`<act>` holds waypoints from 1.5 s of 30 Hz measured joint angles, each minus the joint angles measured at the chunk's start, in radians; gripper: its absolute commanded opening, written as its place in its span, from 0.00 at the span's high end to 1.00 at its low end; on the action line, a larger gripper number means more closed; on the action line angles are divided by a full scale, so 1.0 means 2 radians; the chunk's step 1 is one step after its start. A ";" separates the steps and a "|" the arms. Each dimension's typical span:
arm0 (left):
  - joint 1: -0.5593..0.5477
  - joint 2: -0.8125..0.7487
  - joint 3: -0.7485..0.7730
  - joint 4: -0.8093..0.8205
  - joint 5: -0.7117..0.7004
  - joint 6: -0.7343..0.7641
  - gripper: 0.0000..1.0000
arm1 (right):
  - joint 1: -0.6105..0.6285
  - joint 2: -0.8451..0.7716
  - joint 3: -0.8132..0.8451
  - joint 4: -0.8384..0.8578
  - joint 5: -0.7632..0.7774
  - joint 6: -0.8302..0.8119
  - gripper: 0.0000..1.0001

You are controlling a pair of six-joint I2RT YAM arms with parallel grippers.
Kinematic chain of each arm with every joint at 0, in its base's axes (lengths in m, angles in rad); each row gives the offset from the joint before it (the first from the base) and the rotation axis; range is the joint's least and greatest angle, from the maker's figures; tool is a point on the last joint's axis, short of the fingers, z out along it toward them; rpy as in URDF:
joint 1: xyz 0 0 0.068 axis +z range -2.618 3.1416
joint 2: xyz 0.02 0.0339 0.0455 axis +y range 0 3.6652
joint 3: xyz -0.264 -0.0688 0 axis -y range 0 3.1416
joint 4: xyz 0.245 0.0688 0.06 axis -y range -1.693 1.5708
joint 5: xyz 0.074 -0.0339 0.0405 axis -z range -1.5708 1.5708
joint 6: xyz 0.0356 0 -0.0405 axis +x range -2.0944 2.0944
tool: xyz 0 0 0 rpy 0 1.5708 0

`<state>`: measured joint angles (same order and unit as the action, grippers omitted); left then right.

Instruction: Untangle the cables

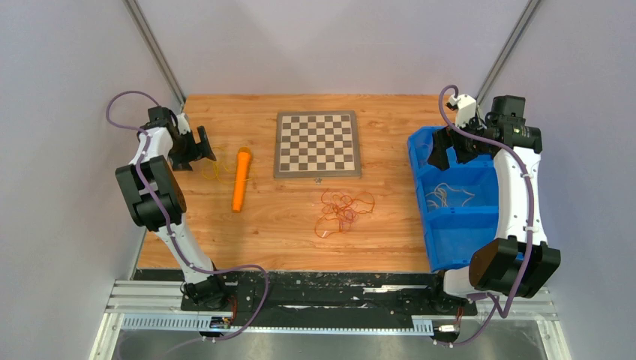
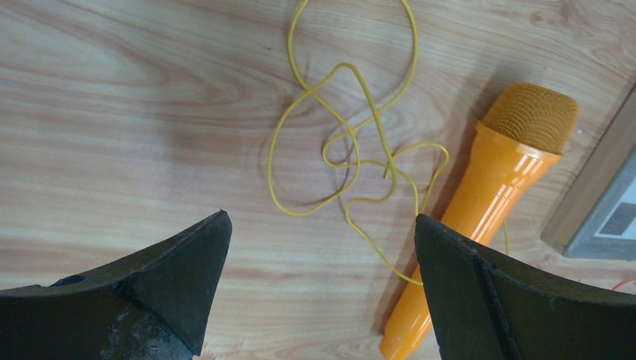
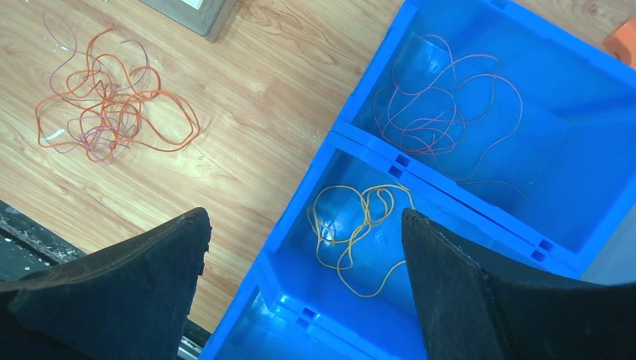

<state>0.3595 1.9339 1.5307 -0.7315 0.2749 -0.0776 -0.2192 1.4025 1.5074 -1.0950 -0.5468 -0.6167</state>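
- Yellow cable (image 2: 390,166): loose loops on desk (image 2: 112,112), directly ahead of left jaws (spread, empty), beside orange microphone (image 2: 487,217).
- Right jaws: spread, above blue bin (image 3: 450,189), far from that cable.

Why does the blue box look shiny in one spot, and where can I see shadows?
Right wrist view: light bounces off the blue box, leaving pale glare on its floor beside the yellow cable. Left wrist view: the orange microphone throws a soft shadow onto the wood on its left. Top view: light is even, and the reddish tangle looks tiny and faint.
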 measured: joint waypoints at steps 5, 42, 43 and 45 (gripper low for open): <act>-0.005 0.046 0.006 0.012 0.005 -0.009 0.00 | 0.003 -0.001 -0.003 -0.001 0.004 0.019 0.02; -0.115 -0.138 0.132 -0.025 0.073 -0.045 1.00 | 0.071 -0.021 0.020 0.048 -0.083 0.096 0.00; -0.131 -0.159 0.143 -0.020 0.095 -0.054 1.00 | 0.089 -0.028 0.020 0.061 -0.088 0.105 0.00; -0.158 -0.184 0.155 -0.012 0.132 -0.075 1.00 | 0.132 -0.043 0.018 0.092 -0.098 0.123 0.00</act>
<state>0.0429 1.5658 1.8400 -0.7547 0.5388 -0.2268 0.0452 1.3174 1.5433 -0.9112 -0.7437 -0.3706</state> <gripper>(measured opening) 0.006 0.998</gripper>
